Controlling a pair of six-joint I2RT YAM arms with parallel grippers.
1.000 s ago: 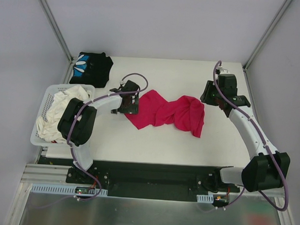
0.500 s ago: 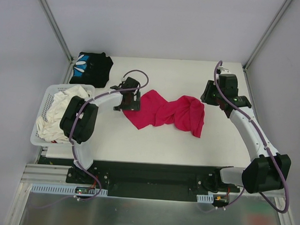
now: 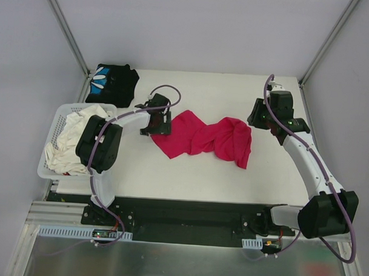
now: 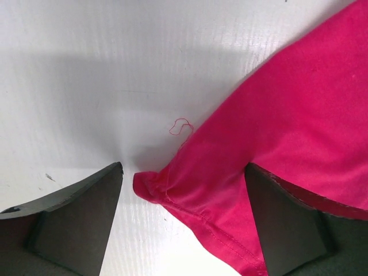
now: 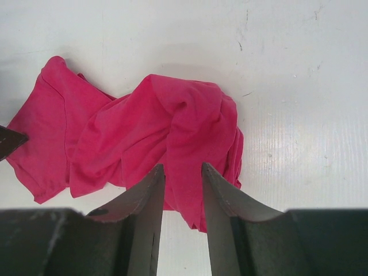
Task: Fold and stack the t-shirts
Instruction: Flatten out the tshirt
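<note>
The magenta-red t-shirt lies crumpled and stretched across the middle of the table. My left gripper sits low at its left end, open. In the left wrist view its dark fingers stand wide on either side of a stitched hem corner, and the right finger rests over the cloth. My right gripper hovers just right of the shirt's bunched end, open with a narrow gap and nothing in it. The black t-shirt with the blue-and-white print lies at the back left corner.
A white lattice basket holding pale cloth stands at the left edge, close beside the left arm. A loose red thread lies on the table near the hem. Frame posts rise at both back corners.
My left gripper has shifted a little toward the back along the shirt's left edge, and its jaws have narrowed slightly. The right arm and the shirt have barely moved.
</note>
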